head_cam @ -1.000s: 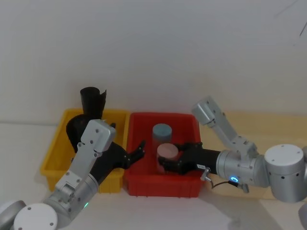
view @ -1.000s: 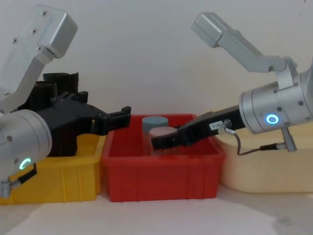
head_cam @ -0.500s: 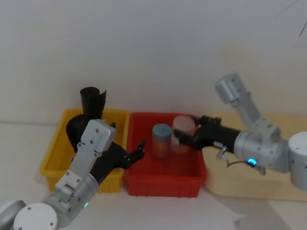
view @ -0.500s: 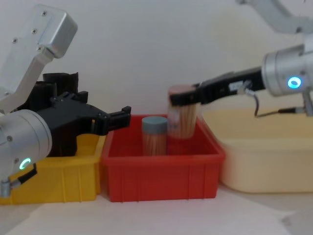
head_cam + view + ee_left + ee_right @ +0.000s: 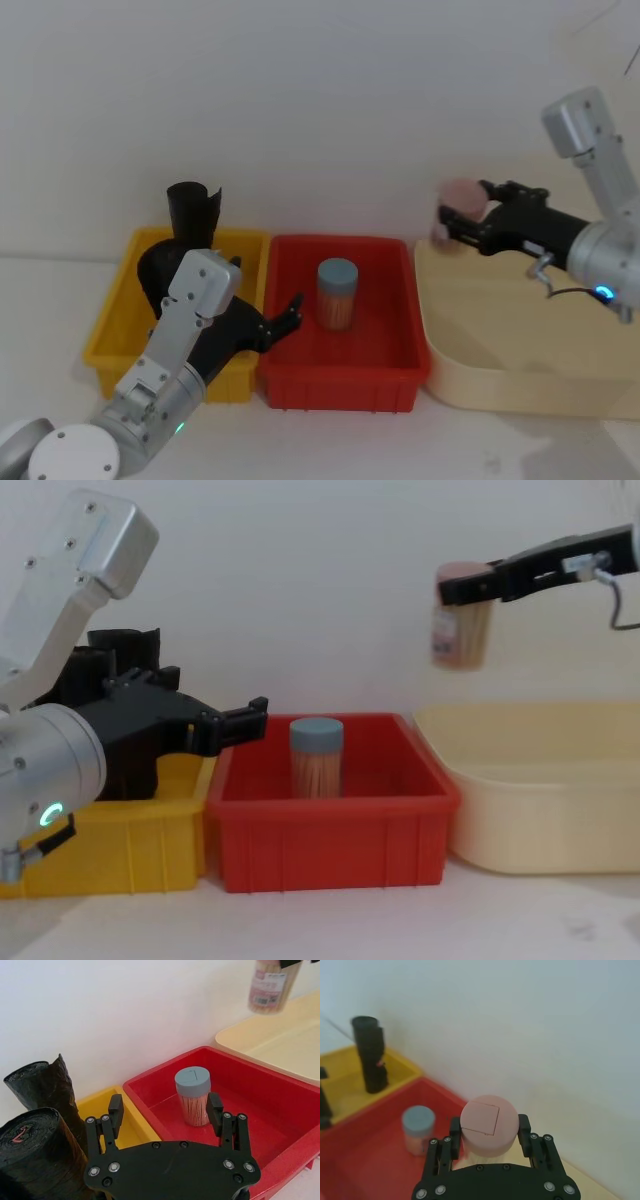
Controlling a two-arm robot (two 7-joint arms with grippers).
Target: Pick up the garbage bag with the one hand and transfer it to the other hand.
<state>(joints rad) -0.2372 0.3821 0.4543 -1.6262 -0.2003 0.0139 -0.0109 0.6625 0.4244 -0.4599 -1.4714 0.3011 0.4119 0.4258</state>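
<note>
Head view: you have three containers in a row on the white worktop (image 5: 400, 445). The yellow plastic bin (image 5: 108, 325) holds two black rolled garbage bags (image 5: 192, 215). The red plastic bin (image 5: 340, 388) holds one blue-lidded clear jar of toothpicks (image 5: 337, 292), standing upright. The cream plastic tray (image 5: 500, 385) sits just beside the red bin. Your left gripper (image 5: 290, 312) hovers over the wall shared by the yellow and red bins, its fingers spread wide and touching neither bag. Your right gripper (image 5: 455, 222) pinches one pink-lidded clear jar of toothpicks (image 5: 452, 200) by its top, in the air above the tray's left end. That makes two jars.
</note>
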